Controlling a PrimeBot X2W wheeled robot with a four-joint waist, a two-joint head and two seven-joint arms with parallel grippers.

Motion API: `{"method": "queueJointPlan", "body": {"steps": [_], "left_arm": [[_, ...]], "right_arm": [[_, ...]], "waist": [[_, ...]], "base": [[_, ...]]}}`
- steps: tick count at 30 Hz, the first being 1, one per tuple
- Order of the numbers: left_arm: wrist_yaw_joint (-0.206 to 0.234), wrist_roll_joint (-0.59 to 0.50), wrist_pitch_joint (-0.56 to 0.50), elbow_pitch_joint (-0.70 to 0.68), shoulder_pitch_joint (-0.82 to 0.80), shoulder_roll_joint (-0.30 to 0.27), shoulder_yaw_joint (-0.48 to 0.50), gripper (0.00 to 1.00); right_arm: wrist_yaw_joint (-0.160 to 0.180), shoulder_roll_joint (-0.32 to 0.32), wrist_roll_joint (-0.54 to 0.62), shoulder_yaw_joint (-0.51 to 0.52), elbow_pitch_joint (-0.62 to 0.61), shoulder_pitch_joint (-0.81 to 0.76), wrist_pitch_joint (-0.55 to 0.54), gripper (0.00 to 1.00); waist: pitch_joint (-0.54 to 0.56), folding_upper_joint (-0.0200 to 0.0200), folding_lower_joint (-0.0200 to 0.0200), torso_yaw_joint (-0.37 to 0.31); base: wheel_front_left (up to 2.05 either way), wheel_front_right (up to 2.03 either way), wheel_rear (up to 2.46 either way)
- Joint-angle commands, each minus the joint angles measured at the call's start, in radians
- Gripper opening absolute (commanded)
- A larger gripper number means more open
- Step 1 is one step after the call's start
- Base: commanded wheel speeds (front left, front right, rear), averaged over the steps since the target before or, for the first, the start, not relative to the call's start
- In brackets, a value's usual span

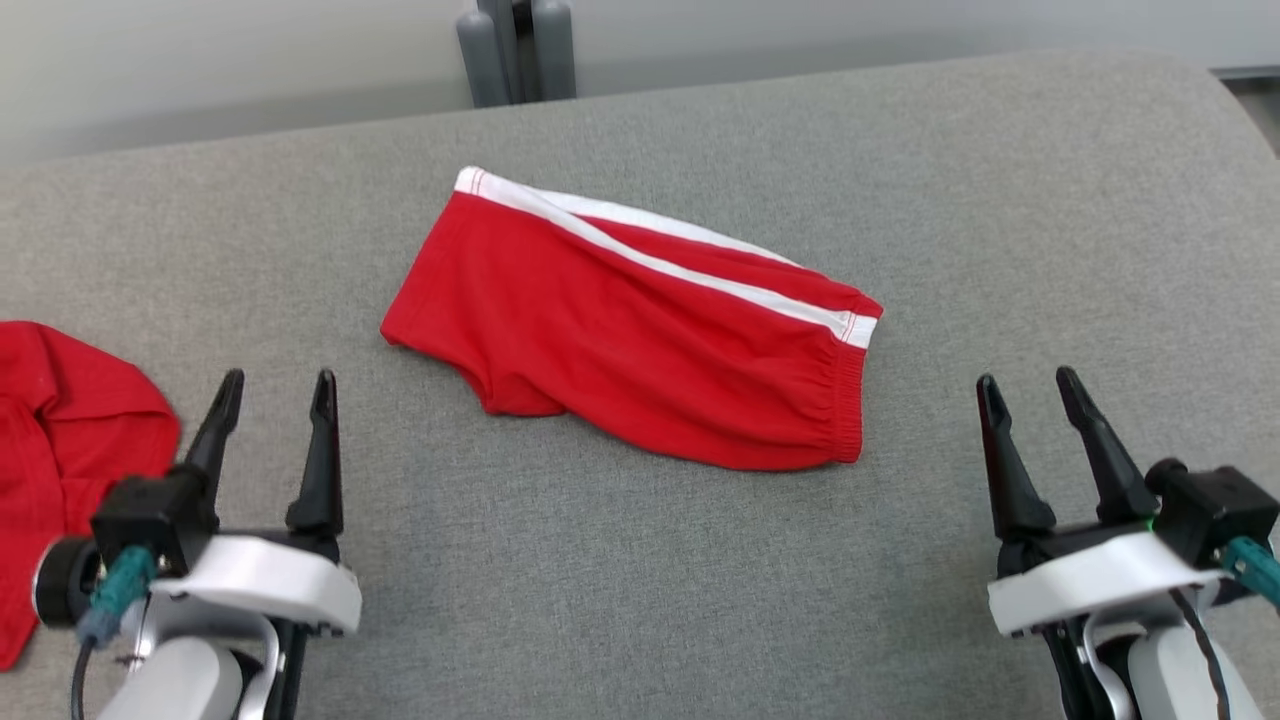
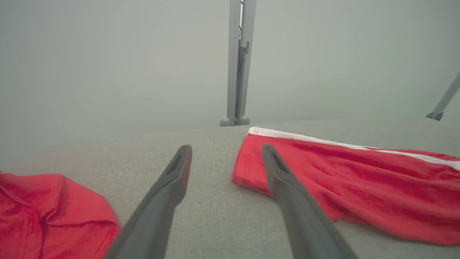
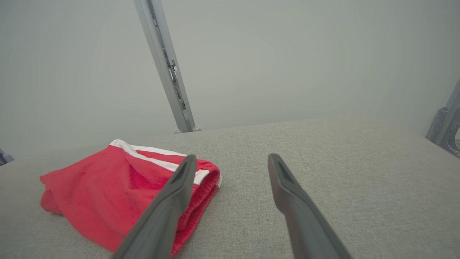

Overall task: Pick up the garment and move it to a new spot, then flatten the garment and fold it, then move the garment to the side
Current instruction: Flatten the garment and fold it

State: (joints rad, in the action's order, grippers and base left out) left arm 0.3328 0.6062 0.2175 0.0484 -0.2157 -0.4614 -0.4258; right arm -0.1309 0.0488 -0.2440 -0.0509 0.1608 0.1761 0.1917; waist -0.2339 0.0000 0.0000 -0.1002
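Red shorts point(image 1: 640, 330) lie flat near the middle of the grey fabric surface point(image 1: 640, 580), set on a slant so that the leg hem points to the far left and the gathered elastic waistband to the near right. The only markings to be made out on them are two white bands running side by side along the far edge from hem to waistband, with a line of stitching across the white at each end. A short crotch flap sticks out from the near edge, towards the left end. The left gripper point(image 1: 278, 378) hovers at the lower left of the head view with its two dark fingers spread apart and nothing between them; it is near the shorts' left end but apart from them. In the left wrist view one finger point(image 2: 287, 194) lines up with the hem corner of the shorts. The right gripper point(image 1: 1027, 377) hovers at the lower right, its jaws likewise spread and empty, off the waistband end and clear of the cloth. A second red cloth point(image 1: 60, 440) lies crumpled at the left edge of the surface, just beside the left gripper. A grey upright post point(image 1: 515, 45) stands behind the far edge.
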Motion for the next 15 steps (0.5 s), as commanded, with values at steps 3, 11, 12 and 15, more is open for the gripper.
{"method": "queueJointPlan", "body": {"steps": [3,11,12,15], "left_arm": [[0.030,-0.004,-0.016,-0.038,0.054,-0.012,-0.005,1.00],[0.068,-0.002,-0.060,-0.073,0.093,-0.015,-0.020,1.00],[0.068,-0.003,-0.062,-0.075,0.091,-0.016,-0.020,1.00],[0.074,0.000,-0.069,-0.075,0.084,-0.014,-0.019,1.00]], "right_arm": [[0.000,0.004,0.014,0.009,-0.037,-0.055,-0.024,1.00],[0.000,0.004,0.022,0.005,-0.093,-0.119,-0.075,1.00],[0.000,0.004,0.020,0.004,-0.098,-0.121,-0.078,1.00],[0.000,0.004,0.016,0.002,-0.108,-0.127,-0.087,1.00]], "waist": [[0.042,0.0000,0.0000,0.003],[0.073,0.0000,0.0000,-0.003],[0.073,0.0000,0.0000,-0.004],[0.074,0.0000,0.0000,-0.005]], "base": [[0.00,0.00,0.00],[0.00,0.00,0.00],[0.00,0.00,0.00],[0.00,0.00,0.00]]}}
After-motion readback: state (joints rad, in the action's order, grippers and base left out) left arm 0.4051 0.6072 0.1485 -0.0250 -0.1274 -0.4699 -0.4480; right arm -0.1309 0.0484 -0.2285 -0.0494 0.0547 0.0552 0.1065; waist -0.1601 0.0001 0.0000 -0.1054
